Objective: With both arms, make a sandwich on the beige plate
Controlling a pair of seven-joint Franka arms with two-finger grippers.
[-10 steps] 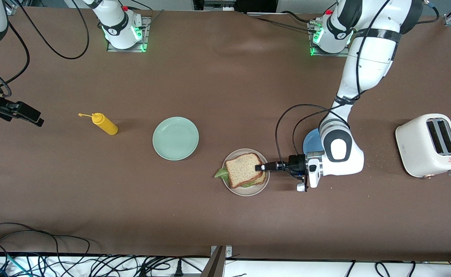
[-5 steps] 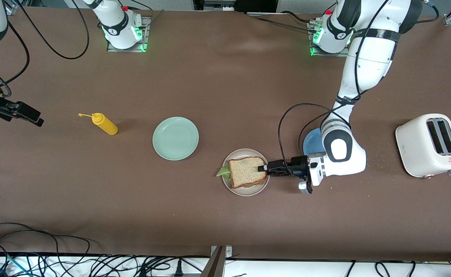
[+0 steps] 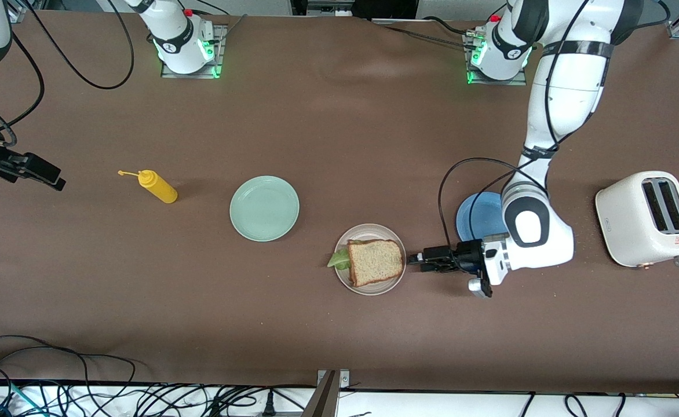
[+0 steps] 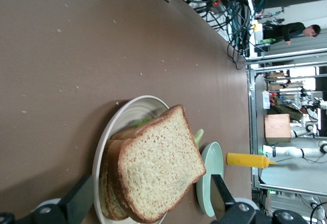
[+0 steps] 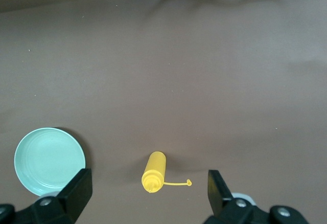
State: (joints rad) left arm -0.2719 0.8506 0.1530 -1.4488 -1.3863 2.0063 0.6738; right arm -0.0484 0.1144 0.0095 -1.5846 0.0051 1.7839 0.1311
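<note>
The sandwich [image 3: 376, 262] lies on the beige plate [image 3: 369, 230]: two brown bread slices stacked, with green lettuce [image 3: 337, 260] sticking out at the edge toward the right arm's end. In the left wrist view the sandwich [image 4: 158, 173] fills the plate [image 4: 122, 119]. My left gripper [image 3: 416, 262] hangs open just off the plate's rim, toward the left arm's end, holding nothing; its fingers [image 4: 82, 199] stand wide apart, clear of the bread. My right gripper [image 5: 147, 193] waits open and high over the yellow bottle [image 5: 153, 172].
A mint-green plate [image 3: 264, 208] and a yellow squeeze bottle [image 3: 158, 186] lie toward the right arm's end. A blue plate [image 3: 476, 215] sits partly under the left arm. A white toaster [image 3: 646, 217] stands at the left arm's end.
My left gripper opened, let go of the top bread slice and drew back off the plate. The slice settled flat on the lettuce. The right arm stayed still.
</note>
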